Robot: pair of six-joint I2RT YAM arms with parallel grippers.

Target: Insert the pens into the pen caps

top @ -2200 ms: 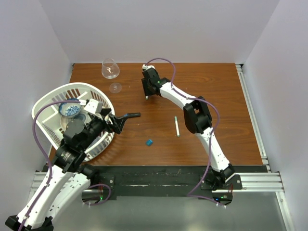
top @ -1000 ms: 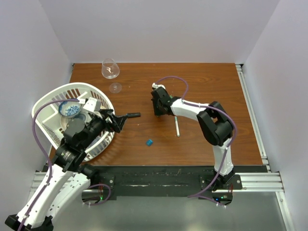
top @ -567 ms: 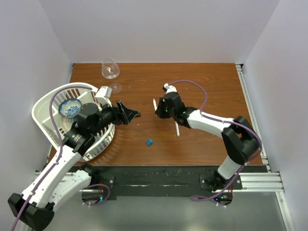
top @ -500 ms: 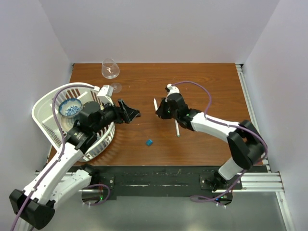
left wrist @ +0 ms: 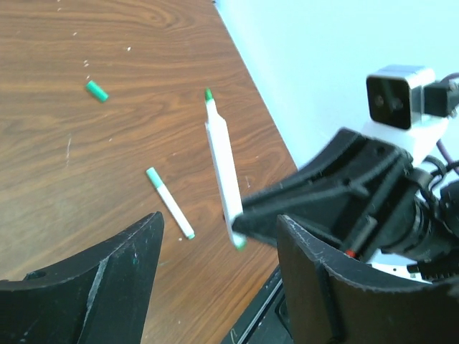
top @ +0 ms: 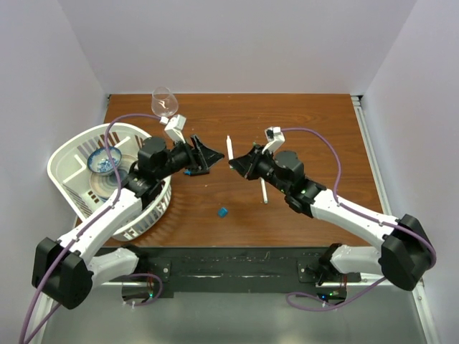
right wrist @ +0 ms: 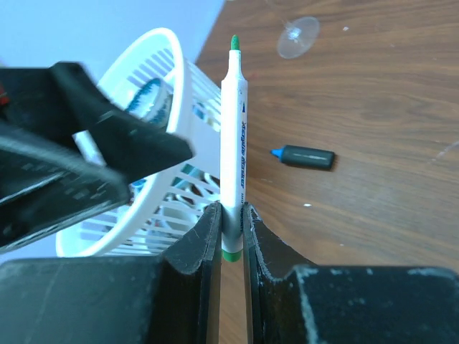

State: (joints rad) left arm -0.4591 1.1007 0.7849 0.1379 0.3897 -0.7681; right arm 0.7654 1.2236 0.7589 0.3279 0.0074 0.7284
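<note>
White plastic marked the held pen (top: 229, 145), taken below as the reference for all positions.

Top view: the right tool (top: 237, 163) pinched the held pen at its lower end. The left tool (top: 206, 156) stood just left of the held pen, facing it, apart from it. A second pen (top: 263, 190) lay on the desk (top: 323, 129) near the held pen, on its right. A blue cap (top: 223, 211) lay nearer the arm bases.

Left wrist view: the left fingers (left wrist: 107, 279) were spread, with nothing between them. A green cap (left wrist: 97, 91) lay well beyond the held pen.

Right wrist view: both right fingers (right wrist: 204, 247) pressed on the held pen's green end. A dark marker (right wrist: 305, 155) lay on the desk just right of the held pen.

Risk, as a judgement: neither tool held a cap, and the pinch sat at the pen's very end. Contact from the left tool could pivot or dislodge it.

Count: two white pens, one blue cap, one green cap, one dark marker.
</note>
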